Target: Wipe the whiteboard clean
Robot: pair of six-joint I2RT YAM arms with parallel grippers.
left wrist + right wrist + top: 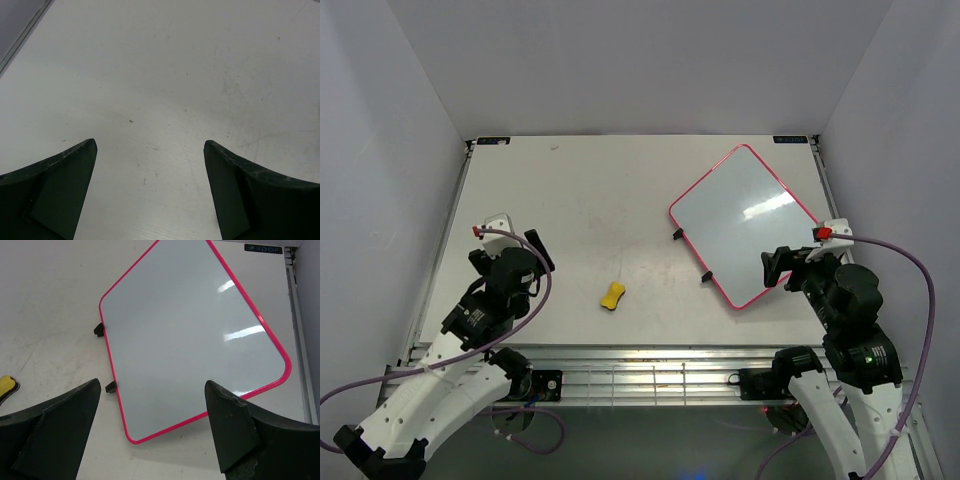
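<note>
Pink-framed whiteboard (743,225) lies flat on the right of the table (570,180), just ahead of the right gripper (153,383). It and the left gripper (150,144) gape wide, empty, likely readied for the yellow sponge (612,295) between them.

Glossy smooth whiteboard (190,340), matt scuffed table (580,200), spongy yellow sponge (612,296)
</note>
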